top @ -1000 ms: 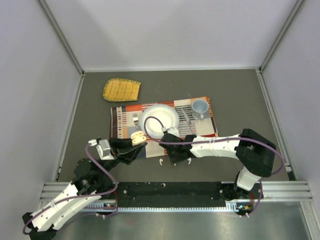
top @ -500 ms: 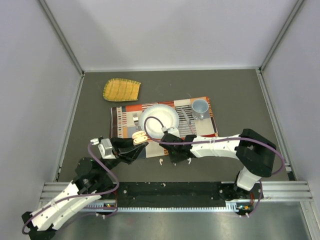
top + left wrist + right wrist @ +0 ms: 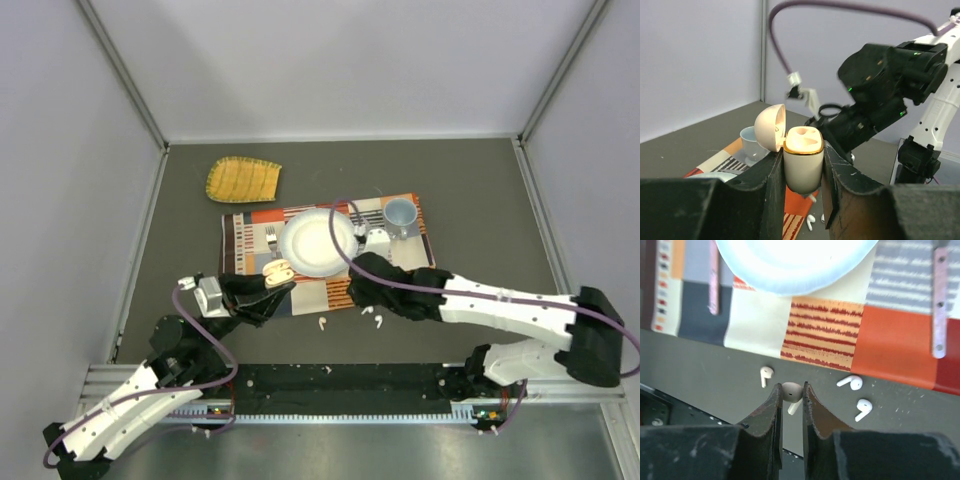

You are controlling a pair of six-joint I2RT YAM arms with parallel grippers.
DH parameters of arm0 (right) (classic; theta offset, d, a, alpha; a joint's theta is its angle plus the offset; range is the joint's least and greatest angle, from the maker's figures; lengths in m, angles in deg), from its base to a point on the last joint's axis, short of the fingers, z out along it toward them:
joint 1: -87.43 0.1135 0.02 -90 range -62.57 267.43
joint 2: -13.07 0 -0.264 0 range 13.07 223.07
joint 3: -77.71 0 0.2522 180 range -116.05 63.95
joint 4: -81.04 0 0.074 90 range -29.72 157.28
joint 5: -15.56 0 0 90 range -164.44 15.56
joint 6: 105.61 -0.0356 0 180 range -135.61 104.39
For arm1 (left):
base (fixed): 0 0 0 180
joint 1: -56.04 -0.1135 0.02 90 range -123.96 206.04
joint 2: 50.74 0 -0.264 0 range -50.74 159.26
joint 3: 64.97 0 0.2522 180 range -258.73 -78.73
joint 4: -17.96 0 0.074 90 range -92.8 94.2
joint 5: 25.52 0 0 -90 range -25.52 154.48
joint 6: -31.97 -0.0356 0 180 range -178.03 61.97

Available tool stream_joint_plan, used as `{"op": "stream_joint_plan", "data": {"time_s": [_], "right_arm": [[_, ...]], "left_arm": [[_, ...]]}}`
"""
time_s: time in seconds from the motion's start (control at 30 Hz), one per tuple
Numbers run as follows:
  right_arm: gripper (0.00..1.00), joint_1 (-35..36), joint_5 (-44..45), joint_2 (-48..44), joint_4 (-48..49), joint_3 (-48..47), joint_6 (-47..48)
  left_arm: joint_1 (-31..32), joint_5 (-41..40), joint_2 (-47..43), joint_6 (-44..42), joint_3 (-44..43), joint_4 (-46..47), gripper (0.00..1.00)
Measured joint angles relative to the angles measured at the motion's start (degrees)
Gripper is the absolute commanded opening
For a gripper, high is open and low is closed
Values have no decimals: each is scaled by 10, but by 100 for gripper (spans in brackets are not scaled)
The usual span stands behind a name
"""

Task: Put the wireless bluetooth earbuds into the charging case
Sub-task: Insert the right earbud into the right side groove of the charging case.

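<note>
Top view: the left gripper [image 3: 272, 287] grips the open case [image 3: 277, 270] at the mat's [image 3: 405, 258] near edge.

Left wrist view: both fingers [image 3: 772, 175] clamp the case body, lid tilted back.

Right wrist view: the right gripper [image 3: 791, 396] pinches one earbud [image 3: 790, 390]. Three loose earbuds [image 3: 852, 382] lie on the table [image 3: 700, 365] beside the mat.

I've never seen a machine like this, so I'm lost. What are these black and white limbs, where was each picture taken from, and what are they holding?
These are two robot arms bolted to a table. One picture looks down from above; the other two come from small cameras on each arm's wrist. The left tool grips a pale case with its lid open. The right tool pinches one tiny white earbud. Other earbuds lie loose beside a striped placemat carrying a plate, fork and cup.
</note>
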Motion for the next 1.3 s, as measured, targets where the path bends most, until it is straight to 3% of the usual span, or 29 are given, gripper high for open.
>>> {"op": "stream_joint_plan", "data": {"time_s": [0.23,0.4,0.57,0.7,0.9,1.3], "right_arm": [[0,15,104,-136,9,9,18],[0,77,209,-196,37,6,85],[0,176,327,-202,133,-13,218],[0,221,370,-202,238,-16,323],[0,227,361,-191,297,-51,389],[0,229,211,-174,327,-71,403]], "left_arm": [[0,-14,17,5,0,20,0],[0,-14,48,16,0,42,0],[0,-9,90,29,0,70,0],[0,0,113,34,0,85,0],[0,22,120,35,0,99,0],[1,60,141,29,0,104,0]]}}
